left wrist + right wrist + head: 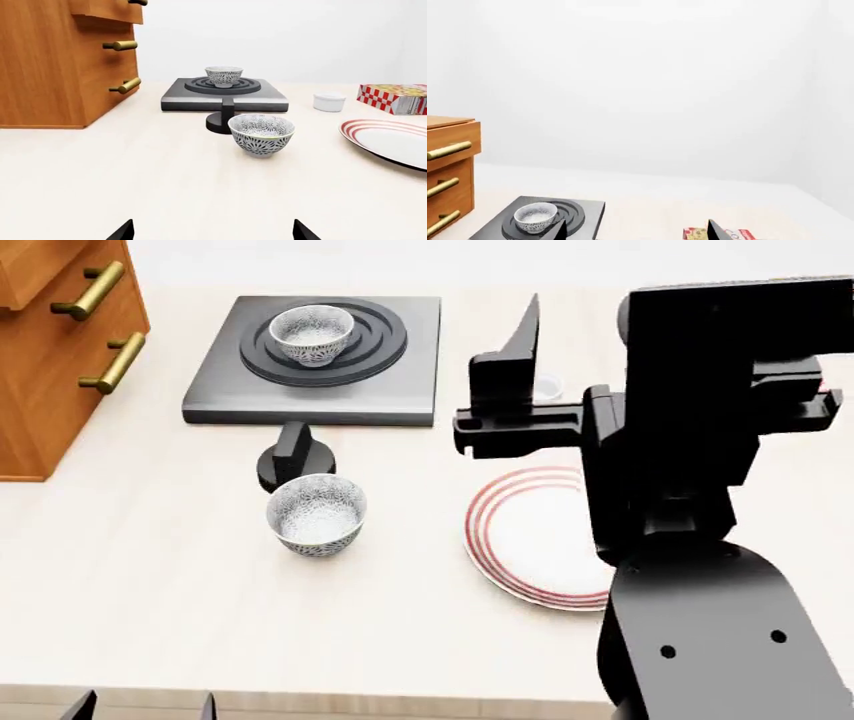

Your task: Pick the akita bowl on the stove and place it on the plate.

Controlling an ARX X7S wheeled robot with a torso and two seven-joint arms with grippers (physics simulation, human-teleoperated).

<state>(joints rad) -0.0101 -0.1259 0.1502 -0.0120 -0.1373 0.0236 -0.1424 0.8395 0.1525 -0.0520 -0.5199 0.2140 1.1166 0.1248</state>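
While the akita bowl (312, 334) sits upright on the raised ring burner of the stove (400, 390), toward the far side of the pale table (160, 620), neither gripper touches it. A second, identical speckled bowl (318, 515) stands on the table in front of the stove, just beside the black round knob (292, 457) that projects from the stove's near edge. The plate (527, 540), white with thin red rings, lies flat on the table to the right of that second bowl, well apart from the stove, and nothing rests on its visible part.

From the head view, the right gripper (527, 350) is raised above the table between the stove and the plate, its dark arm covering the plate's right side. Its two fingertips (557, 231) show well apart in the right wrist view, with nothing between them, looking toward the stove and a white wall. The left gripper (213, 232) is low at the near table edge; its fingertips likewise stand spread and empty, facing the second bowl and the stove behind it.

A wooden drawer cabinet (53, 65) with brass handles stands left of the stove. A small plain white cup (329, 101) and a red-and-white checked box (393, 97) sit further right, beyond the plate.
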